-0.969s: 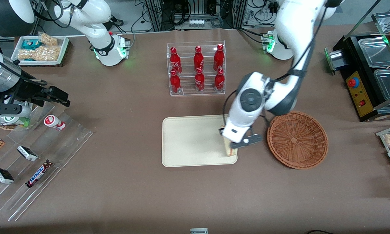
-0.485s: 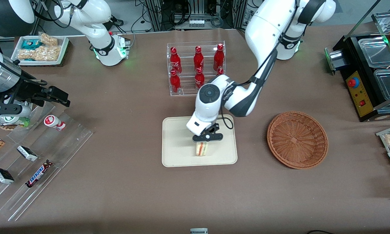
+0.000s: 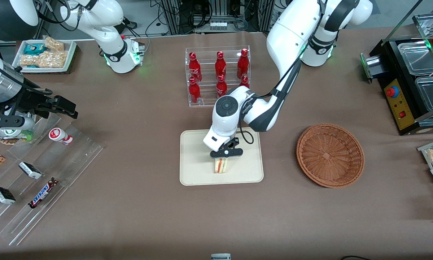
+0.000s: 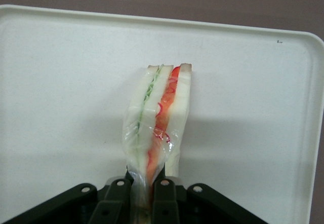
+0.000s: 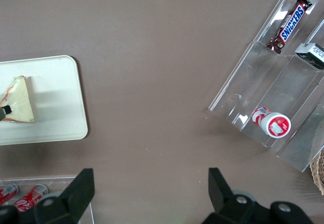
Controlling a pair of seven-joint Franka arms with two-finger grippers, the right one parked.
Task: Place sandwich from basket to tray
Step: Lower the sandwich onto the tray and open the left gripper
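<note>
Sandwich [image 3: 222, 165]: it is pinched between the jaws of the gripper [image 3: 224, 157] and hangs just below them, over the middle of the tray; in the wrist view the wedge [image 4: 158, 122] shows its cut edge, green layer on one side, red on the other, under a clear wrap.
Gripper: clenched on the sandwich's narrow end; the black fingers [image 4: 115, 189] press in from both sides of the wrap.
Tray [image 3: 195, 173]: directly under the gripper, its pale floor filling most of the wrist view [image 4: 61, 82]; the sandwich sits over the half nearer the front camera.
Contact: from where I stand the sandwich looks down on the tray or very close to it; I cannot tell for sure that it touches.
Basket [image 3: 330, 155]: well apart from the gripper, toward the working arm's end of the table, with nothing in it.
Step in hand: the carry looks finished; I judge this to be the set-down.
Next move: ease down until the bread bears on the tray, part the fingers, then lift straight up so the wrap does not drag along.
</note>
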